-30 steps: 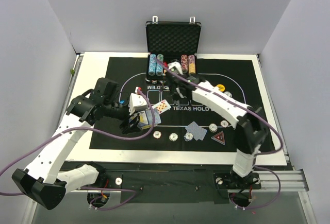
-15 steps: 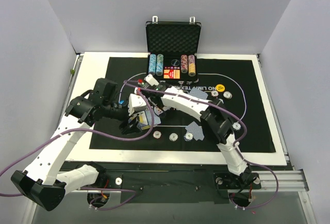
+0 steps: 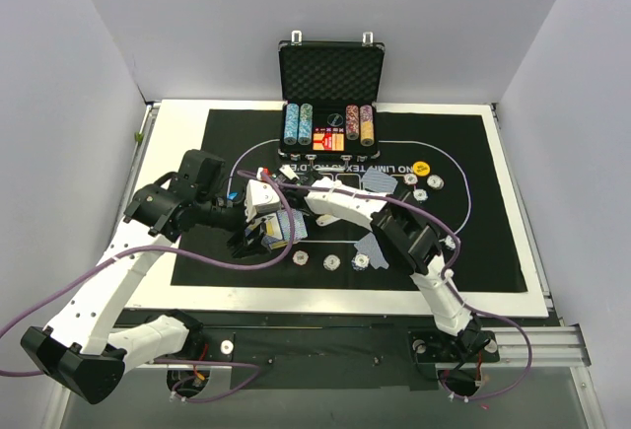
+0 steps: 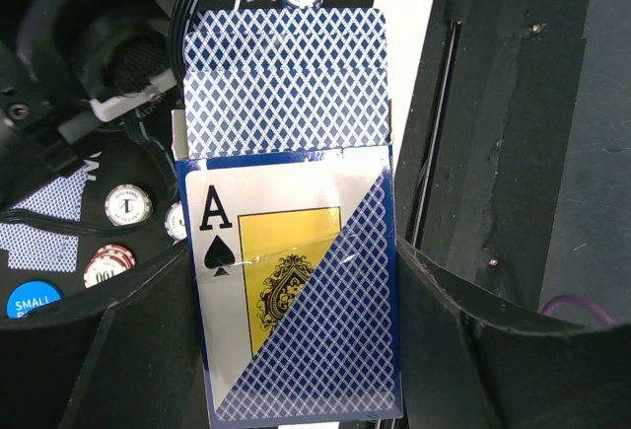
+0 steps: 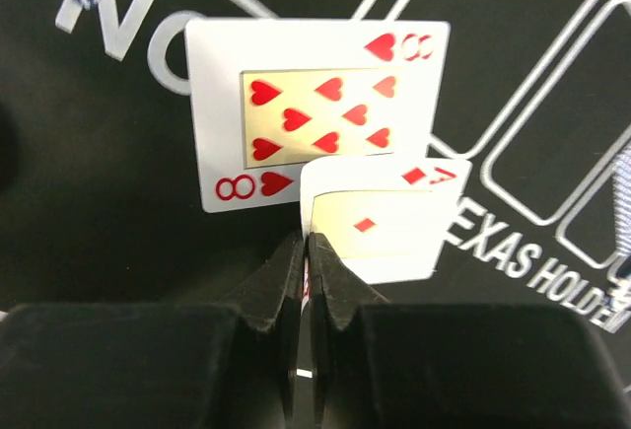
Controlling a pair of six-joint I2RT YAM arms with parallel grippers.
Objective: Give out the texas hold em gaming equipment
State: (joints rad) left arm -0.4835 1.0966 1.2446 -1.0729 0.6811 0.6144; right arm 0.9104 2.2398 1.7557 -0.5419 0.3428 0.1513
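Between plain grey walls, a white table (image 3: pixel 177 118) carries a black mat (image 3: pixel 493 242) lettered in white, with an open chip case (image 3: pixel 331 72) at its far edge. Above the mat's left side, the left gripper (image 3: pixel 258 240) clamps the boxed deck (image 4: pixel 296 291). The right gripper (image 5: pixel 308 247) is pinched tight on a diamond card (image 5: pixel 389 227), near a face-up eight of hearts (image 5: pixel 315 113).

1. The white right arm (image 3: pixel 360 207) lies slantwise across the black white-lettered mat (image 3: pixel 488 242)'s middle, barring near from far.
2. The left tool (image 3: pixel 264 237), clamped on the blue-backed card deck (image 4: pixel 296 281), crowds the right tool (image 5: pixel 306 242) pinching an ace-of-diamonds card (image 5: pixel 385 232).
3. The open black foam-lined case (image 3: pixel 330 69) walls the far edge.
4. The mat's right end lies bare.
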